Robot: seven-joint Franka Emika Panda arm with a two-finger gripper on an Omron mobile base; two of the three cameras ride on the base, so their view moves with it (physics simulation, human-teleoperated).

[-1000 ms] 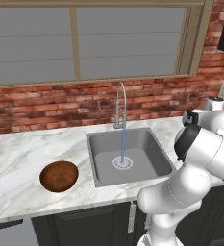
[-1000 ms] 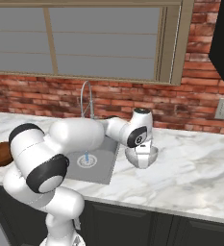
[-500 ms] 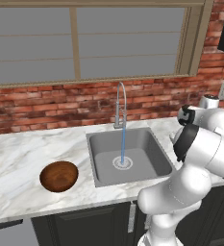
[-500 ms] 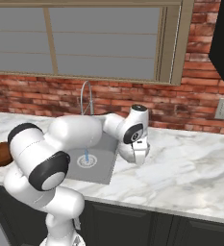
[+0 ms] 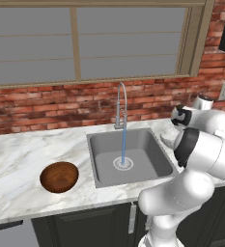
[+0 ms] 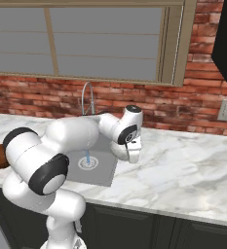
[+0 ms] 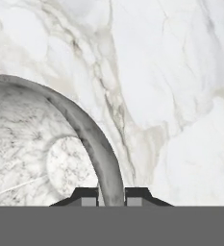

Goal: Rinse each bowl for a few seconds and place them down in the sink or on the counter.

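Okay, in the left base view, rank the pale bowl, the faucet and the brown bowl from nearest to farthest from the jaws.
1. Pale bowl: pinched in the jaws, right of the sink.
2. Faucet: behind the sink.
3. Brown bowl: on the counter, far left.

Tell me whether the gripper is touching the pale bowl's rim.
Touching. In the hand view, the gripper has its two fingertips pressed against either side of the pale speckled bowl rim, with no gap showing, over the marble counter.

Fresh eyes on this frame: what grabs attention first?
The running stream under the faucet into the sink. Next, the gripper, shut on the rim of the pale bowl over the counter right of the basin. The brown bowl sits alone on the counter's left.
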